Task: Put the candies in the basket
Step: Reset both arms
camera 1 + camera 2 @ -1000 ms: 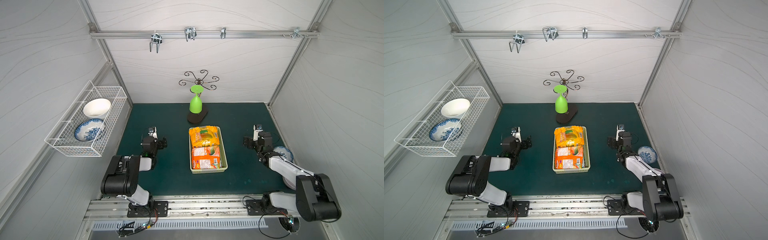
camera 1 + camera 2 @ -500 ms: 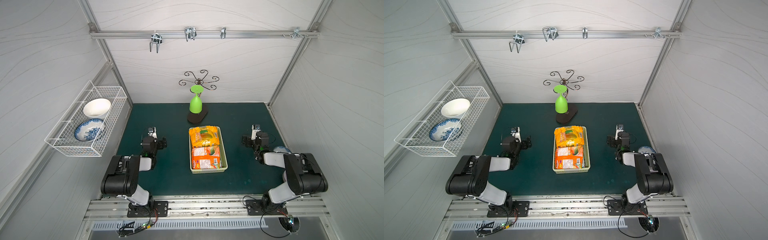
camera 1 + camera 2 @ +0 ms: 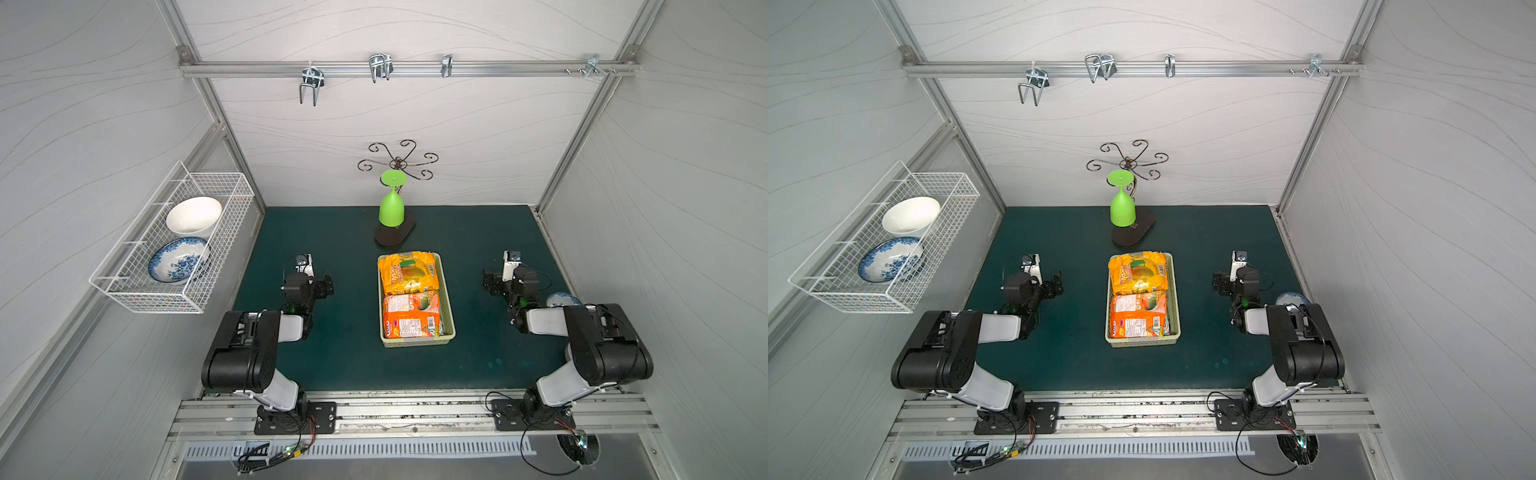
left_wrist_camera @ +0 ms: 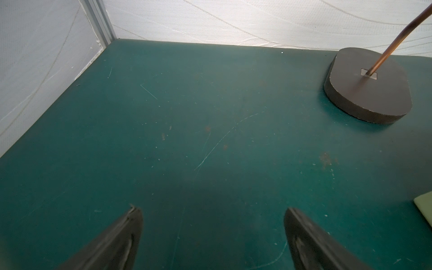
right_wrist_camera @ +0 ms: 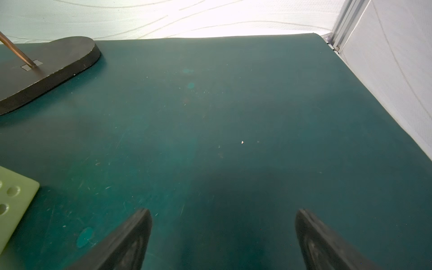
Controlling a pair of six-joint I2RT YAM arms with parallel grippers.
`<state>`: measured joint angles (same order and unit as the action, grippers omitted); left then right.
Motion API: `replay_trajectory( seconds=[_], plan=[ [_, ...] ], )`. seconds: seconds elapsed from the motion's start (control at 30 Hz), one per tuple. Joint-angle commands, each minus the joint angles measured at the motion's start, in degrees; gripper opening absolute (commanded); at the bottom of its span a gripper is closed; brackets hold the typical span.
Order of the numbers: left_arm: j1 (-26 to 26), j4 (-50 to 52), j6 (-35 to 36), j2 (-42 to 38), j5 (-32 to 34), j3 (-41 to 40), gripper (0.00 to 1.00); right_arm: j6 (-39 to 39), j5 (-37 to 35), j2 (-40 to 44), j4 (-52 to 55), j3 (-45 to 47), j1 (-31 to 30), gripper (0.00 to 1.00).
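In both top views the shallow rectangular pale yellow-green plastic basket (image 3: 417, 341) with perforated sides sits on the dark green bench (image 3: 353, 361), a little below the middle of the frame. The candies lie inside it. A glossy yellow bag (image 3: 409, 272) fills the upper half and a glossy orange bag (image 3: 409, 316) the lower half, and their edges meet across the middle. Whether more bags lie beneath them cannot be told.

The left hand (image 3: 326, 286) hangs low over the bench to the left of the basket, well apart from it. Its black fingers (image 4: 126, 233) are spread wide over bare mat, grasping nothing. The right hand (image 3: 489, 284) sits likewise to the right of the basket, released and empty, its fingers (image 5: 131, 236) parted over bare bench.

Just above the basket in the frame stands a dark oval stand base (image 3: 395, 237), and a bright green plastic goblet (image 3: 390, 208) hangs upside down over it. On the wall at the left of the frame, a white wire-mesh rack (image 3: 226, 232) carries a plain white bowl (image 3: 193, 216) and a blue-patterned bowl (image 3: 178, 259). A small blue-and-white dish (image 3: 563, 298) shows just beside the right arm.
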<state>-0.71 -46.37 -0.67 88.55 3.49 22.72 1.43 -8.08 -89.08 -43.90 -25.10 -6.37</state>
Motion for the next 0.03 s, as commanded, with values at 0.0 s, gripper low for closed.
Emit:
replay_trajectory(
  seconds=[0.0],
  plan=[
    [-0.26, -1.72, -0.30, 0.30, 0.47, 1.36, 0.98, -0.07, 0.20, 2.37, 1.67, -0.58, 0.32, 0.99]
  ],
)
